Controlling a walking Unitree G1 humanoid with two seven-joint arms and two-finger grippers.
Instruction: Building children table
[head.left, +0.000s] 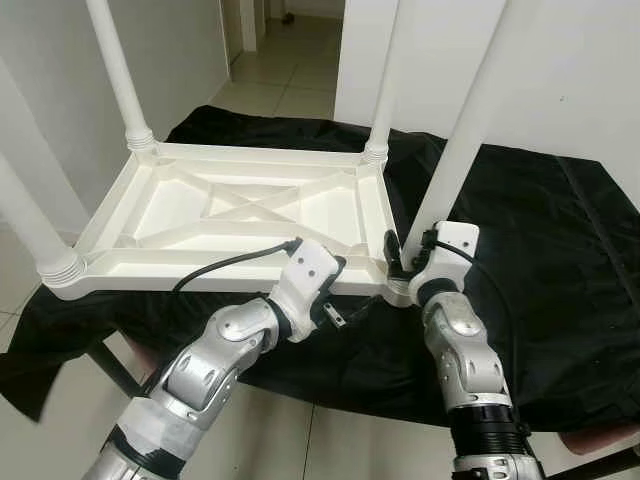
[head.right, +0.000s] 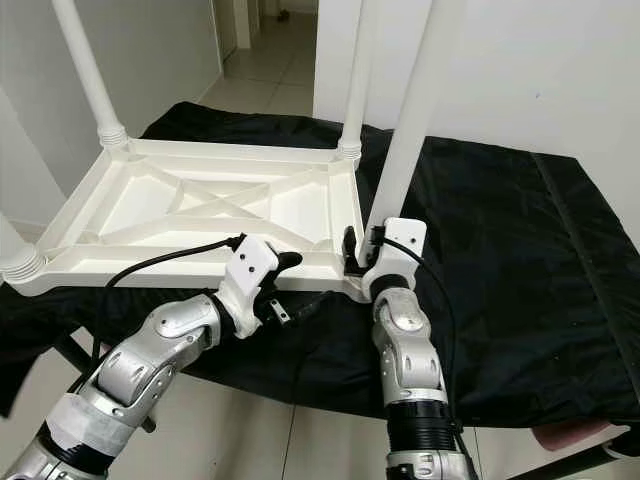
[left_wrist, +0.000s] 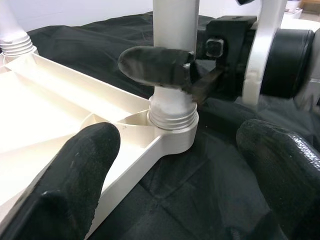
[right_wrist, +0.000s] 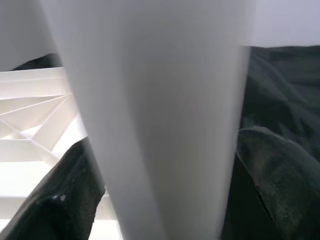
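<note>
Left eye view is showing the right gripper (head.left: 402, 262) holding its jaws open low around the light, stiff, slippery leg (head.left: 462, 150) above the upturned tabletop (head.left: 240, 205), while the left gripper (head.left: 338, 290), jaws spread, is hovering beside that corner

Your left claw (left_wrist: 177, 185): fingers spread wide, empty, aimed at white table leg (left_wrist: 172, 30) seated in corner socket of upturned tabletop (left_wrist: 60, 120). Right claw (left_wrist: 175, 70) is open around that leg just above threaded collar. Black cloth (left_wrist: 90, 45) beneath.

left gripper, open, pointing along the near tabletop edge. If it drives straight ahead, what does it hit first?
Probably the table leg at its threaded corner socket, already between the right gripper's open jaws. The left gripper has it centred between its fingers; depth unclear.
</note>
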